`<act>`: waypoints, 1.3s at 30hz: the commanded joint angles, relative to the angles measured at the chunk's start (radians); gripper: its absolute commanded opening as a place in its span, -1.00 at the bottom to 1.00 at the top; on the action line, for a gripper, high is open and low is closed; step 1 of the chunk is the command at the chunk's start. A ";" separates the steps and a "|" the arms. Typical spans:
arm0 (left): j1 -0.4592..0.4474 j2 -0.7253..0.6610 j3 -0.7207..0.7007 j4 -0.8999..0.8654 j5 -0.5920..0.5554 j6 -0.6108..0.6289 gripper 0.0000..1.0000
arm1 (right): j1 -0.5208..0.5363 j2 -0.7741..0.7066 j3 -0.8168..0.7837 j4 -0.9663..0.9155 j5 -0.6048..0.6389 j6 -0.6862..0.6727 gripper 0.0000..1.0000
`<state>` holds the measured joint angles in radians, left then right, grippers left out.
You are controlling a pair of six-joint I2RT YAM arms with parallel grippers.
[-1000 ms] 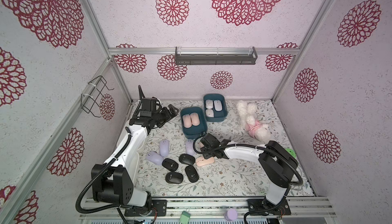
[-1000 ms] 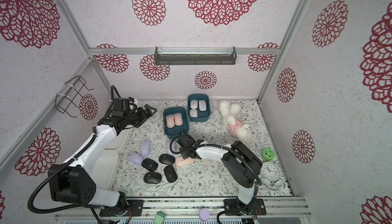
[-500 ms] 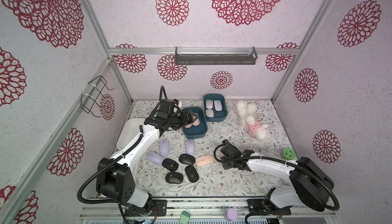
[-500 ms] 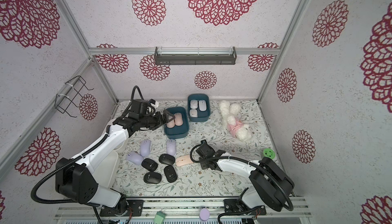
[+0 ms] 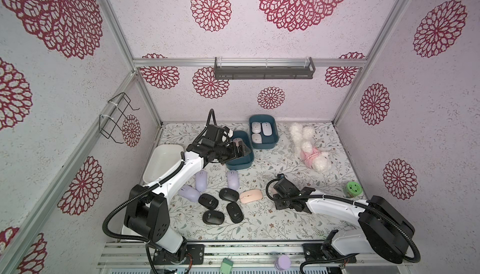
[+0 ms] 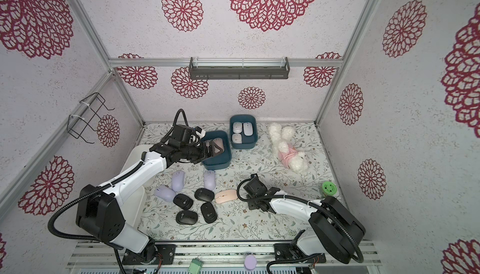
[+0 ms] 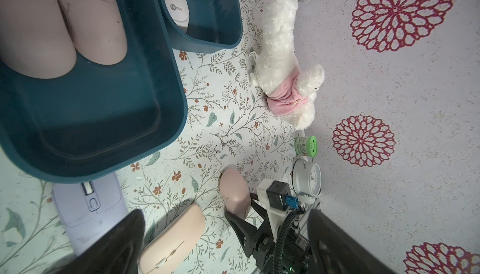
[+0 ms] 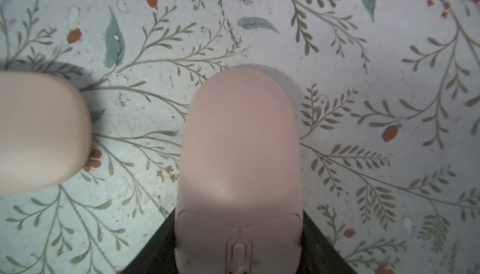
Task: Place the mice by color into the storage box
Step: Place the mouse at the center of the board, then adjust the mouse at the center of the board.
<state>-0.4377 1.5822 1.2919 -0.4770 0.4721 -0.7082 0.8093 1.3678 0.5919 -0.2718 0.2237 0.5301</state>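
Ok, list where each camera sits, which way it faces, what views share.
Top views: high above the arm bases, looking down on the table; both arms show.
Left wrist: rides the open left gripper above the pink-mouse box, facing the right gripper; left fingers show.
Right wrist: looks down past the right gripper at its held pink mouse; right fingers show.
Shared: both wrist views show that mouse and a loose pink mouse.

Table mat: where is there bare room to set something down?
Bare: the strip between the black mice and the front rail; the patch bordered by the nearer teal bin, plush toy and right arm. Crowded: lilac mice beside the black ones.
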 commanded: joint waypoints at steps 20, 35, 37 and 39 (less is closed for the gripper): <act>0.008 -0.033 0.035 -0.020 -0.010 -0.004 0.97 | -0.164 -0.109 -0.033 -0.274 0.079 0.153 0.69; 0.047 -0.062 0.027 -0.023 -0.044 -0.010 0.97 | -0.309 0.044 0.123 -0.200 0.147 0.010 0.70; 0.055 -0.069 0.028 -0.021 -0.045 -0.010 0.97 | -0.320 0.078 0.164 -0.188 0.160 -0.016 0.70; 0.061 -0.076 0.026 -0.019 -0.046 -0.011 0.97 | -0.328 0.113 0.209 -0.182 0.182 -0.041 0.70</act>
<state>-0.3878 1.5429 1.2972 -0.4953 0.4351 -0.7124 0.4969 1.4574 0.7399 -0.4755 0.3454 0.5468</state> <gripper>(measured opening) 0.985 0.852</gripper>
